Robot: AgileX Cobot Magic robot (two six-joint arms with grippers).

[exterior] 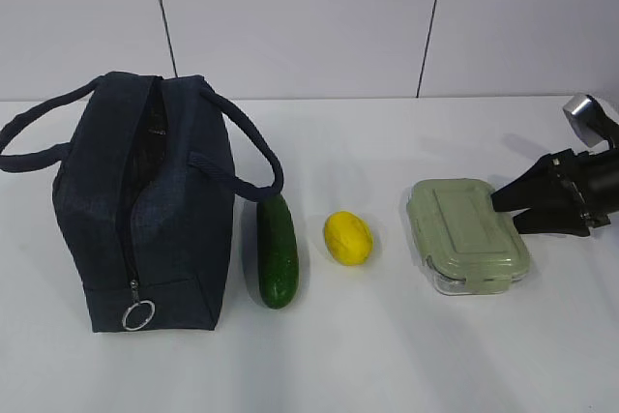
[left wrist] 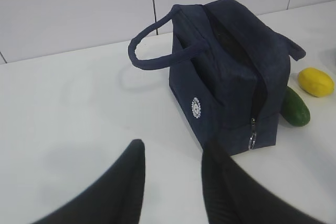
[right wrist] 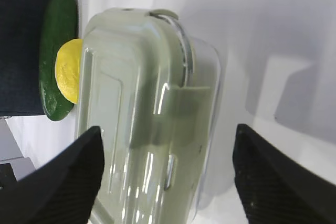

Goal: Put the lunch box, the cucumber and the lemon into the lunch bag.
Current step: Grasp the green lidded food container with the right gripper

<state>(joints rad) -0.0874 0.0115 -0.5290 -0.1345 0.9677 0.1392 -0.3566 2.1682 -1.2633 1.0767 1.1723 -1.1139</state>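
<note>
Cucumber (exterior: 278, 251) and lemon (exterior: 348, 238) separate lunch bag (exterior: 145, 210) from lunch box (exterior: 468, 235); both tools open.

The exterior view looks down at a slant across the white table (exterior: 387, 355) toward a pale panelled wall, taking in the whole row from the boxy navy fabric lunch bag (exterior: 145, 210) to the flat sage-lidded clear lunch box (exterior: 469, 234). The left wrist view faces that bag from its emblem side, moderately near. The right wrist view sits very close above the lunch box (right wrist: 147, 119), sharing the dark green cucumber (right wrist: 58, 51) and yellow lemon (right wrist: 68, 74) with both others.
</note>
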